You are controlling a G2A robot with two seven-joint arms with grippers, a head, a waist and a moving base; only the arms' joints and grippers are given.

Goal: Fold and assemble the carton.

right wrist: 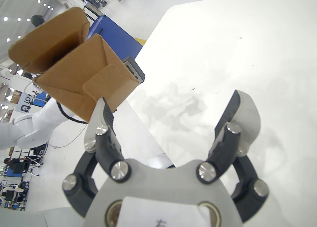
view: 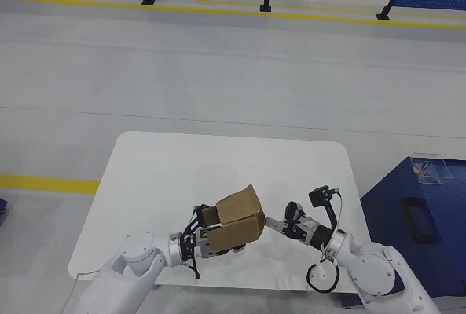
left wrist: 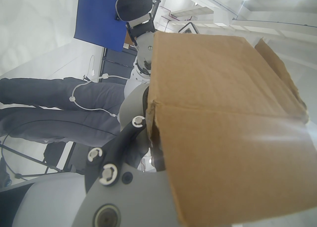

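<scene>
The carton (left wrist: 223, 114) runs past the left wrist view's edge, covering the fingertips of the left gripper (view: 207, 238), apparently clamped on it.

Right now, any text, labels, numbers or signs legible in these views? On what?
None reads cleanly.
carton: no print on the faces that show.
white sign, far back in the room: letters partly hidden, not readable whole.
white label on the right wrist: mark cut off at the edge.
triangular sign behind the carton: too blurred.

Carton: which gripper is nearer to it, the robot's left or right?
Left. The left gripper grips the carton, holding it above the table; the right gripper is open just beside it.
</scene>
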